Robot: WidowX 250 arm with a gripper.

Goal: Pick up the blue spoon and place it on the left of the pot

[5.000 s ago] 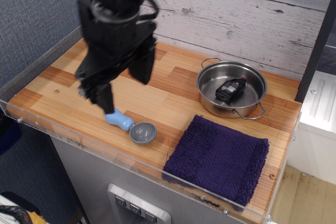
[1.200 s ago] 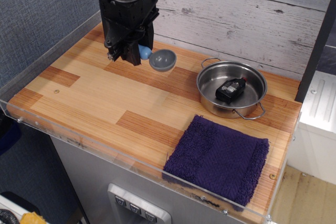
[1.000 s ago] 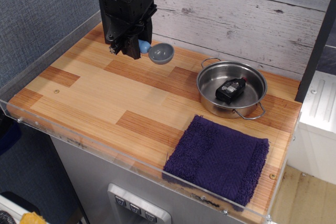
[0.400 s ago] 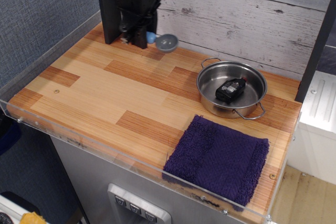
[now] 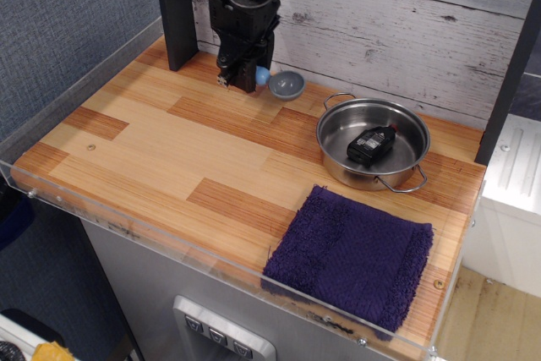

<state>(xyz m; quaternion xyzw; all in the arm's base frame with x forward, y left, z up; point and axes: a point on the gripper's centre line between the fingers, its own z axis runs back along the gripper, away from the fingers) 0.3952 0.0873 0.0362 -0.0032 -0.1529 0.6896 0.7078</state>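
Your end effector (image 5: 243,80) is low over the far side of the wooden worktop (image 5: 169,150), close to the plank wall (image 5: 406,23), and its fingers are clamped on the light-blue handle of the blue spoon (image 5: 279,83). Only a small piece of that handle shows past the black fingers; the round grey bowl sticks out to the right, open side up. You cannot tell from this view whether the bowl rests on the wood or hangs just above it.

The pot (image 5: 373,142) sits to the right of the spoon, near it but not touching. Its far-left wire loop handle points toward the spoon's bowl, and the second loop handle faces the near right. Inside the pot lies a small black object (image 5: 370,143), too small for you to make out further.

Just in front of the pot, at the near right of the worktop, a purple towel (image 5: 353,255) lies flat, its far edge close to the pot's near handle. A clear plastic rim (image 5: 127,230) runs along the near and right edges of the worktop. A dark upright post (image 5: 175,10) stands at the far left, just beside the arm.
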